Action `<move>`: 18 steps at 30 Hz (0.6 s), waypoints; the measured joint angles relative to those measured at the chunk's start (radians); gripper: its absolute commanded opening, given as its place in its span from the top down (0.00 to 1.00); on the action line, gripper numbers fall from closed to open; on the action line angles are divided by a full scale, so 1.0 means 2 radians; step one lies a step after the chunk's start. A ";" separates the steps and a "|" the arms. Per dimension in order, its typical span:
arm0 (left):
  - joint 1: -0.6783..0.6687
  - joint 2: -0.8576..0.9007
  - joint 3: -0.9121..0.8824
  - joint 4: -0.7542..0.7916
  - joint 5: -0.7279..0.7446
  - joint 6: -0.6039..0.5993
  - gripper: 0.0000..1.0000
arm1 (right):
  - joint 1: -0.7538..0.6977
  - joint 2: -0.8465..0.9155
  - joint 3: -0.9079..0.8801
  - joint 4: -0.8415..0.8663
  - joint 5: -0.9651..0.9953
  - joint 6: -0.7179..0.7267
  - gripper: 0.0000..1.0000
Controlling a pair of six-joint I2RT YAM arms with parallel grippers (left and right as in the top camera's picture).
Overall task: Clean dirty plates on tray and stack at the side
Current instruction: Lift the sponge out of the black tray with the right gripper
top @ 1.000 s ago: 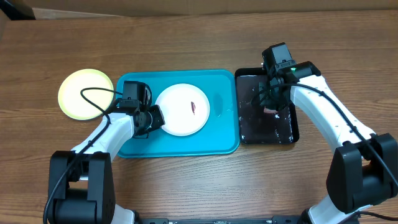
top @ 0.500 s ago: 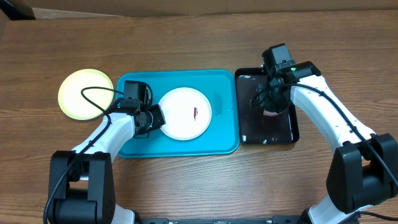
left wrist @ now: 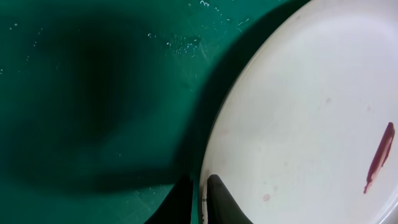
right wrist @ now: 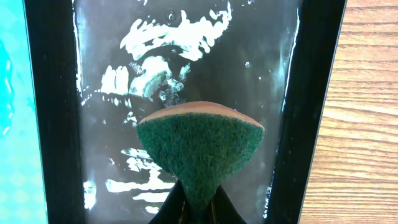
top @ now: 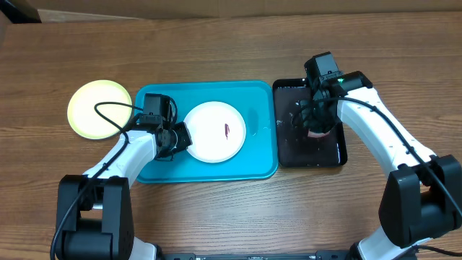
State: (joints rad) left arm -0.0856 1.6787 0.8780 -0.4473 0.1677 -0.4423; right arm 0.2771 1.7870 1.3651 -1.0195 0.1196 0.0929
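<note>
While lying flat inside the large turquoise rectangular plastic tray (top: 256, 165), round white plastic plate (top: 209, 137), reddish-brown smear (top: 227, 130) right of centre, straddled at its left rim by left pincer (left wrist: 200, 200), jaws narrow astride the edge. Left of the tray, on wooden bench (top: 216, 209), round yellow-green plastic plate (top: 99, 108). Further right, right pincer (right wrist: 196, 210) clamped on green scouring sponge (right wrist: 199, 149) over wet glossy black tray (right wrist: 50, 124).
</note>
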 measured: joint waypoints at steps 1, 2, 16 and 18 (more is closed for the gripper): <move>0.000 0.000 0.000 0.001 0.000 0.000 0.86 | 0.000 0.000 0.000 -0.001 0.000 -0.002 0.96; 0.000 0.000 0.000 0.002 0.000 0.000 0.81 | 0.000 0.000 0.000 -0.001 0.000 -0.004 0.96; 0.000 0.000 0.002 0.002 -0.001 0.000 0.61 | 0.000 0.000 0.000 -0.007 0.000 -0.008 0.96; 0.000 0.001 0.002 -0.004 0.006 -0.003 0.60 | 0.000 0.000 0.000 -0.006 0.000 -0.008 0.96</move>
State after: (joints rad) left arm -0.0856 1.6806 0.8810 -0.4553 0.1795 -0.4477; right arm 0.2771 1.7870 1.3651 -1.0325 0.1200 0.0769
